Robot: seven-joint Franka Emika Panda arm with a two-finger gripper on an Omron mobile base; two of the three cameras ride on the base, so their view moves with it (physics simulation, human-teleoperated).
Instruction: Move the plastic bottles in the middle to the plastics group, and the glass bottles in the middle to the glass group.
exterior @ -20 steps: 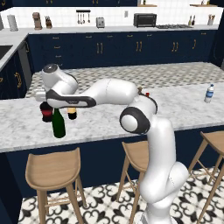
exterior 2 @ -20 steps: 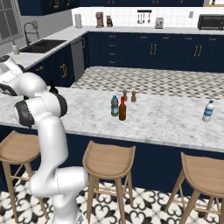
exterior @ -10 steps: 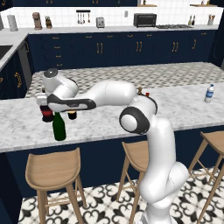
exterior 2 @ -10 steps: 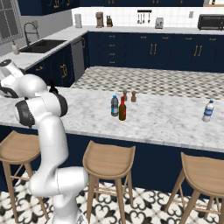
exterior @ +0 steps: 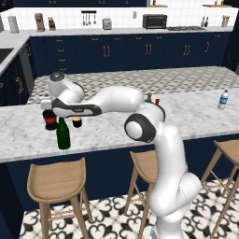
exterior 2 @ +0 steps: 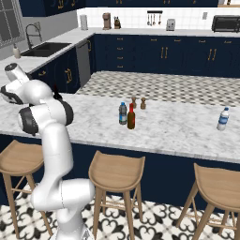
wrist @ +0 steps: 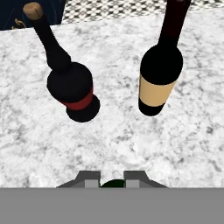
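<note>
At the left end of the marble table [exterior: 112, 130], the claw [wrist: 111, 178] is seen over the green bottle [exterior: 62, 134], which stands upright on the surface. In the hand view the two fingertips [wrist: 89, 178] sit close on either side of a dark green round top; whether it is actually gripped cannot be told. Just beyond the green bottle, the squat wine bottle with the red label [wrist: 72, 89] and the slimmer wine bottle with the yellow-orange label [wrist: 159, 78] are stood side by side, apart from each other. In the left base view both are partly hidden behind the arm, the red-label one [exterior: 49, 120] to the left and the other [exterior: 76, 122] to the right.

Mid-table, the amber bottle with a red cap [exterior 2: 131, 117] and the bluish bottle with a dark band [exterior 2: 123, 114] are seen just beside each other, seemingly touching. Two small wooden shakers [exterior 2: 138, 102] are set a little behind them. Far at the right end, well apart from everything else, the clear water bottle with a blue cap [exterior 2: 223, 119] is stood alone about midway between the table's front and back edges; it is also seen in the left base view [exterior: 223, 100]. Wooden stools [exterior 2: 116, 171] are lined along the front.
</note>
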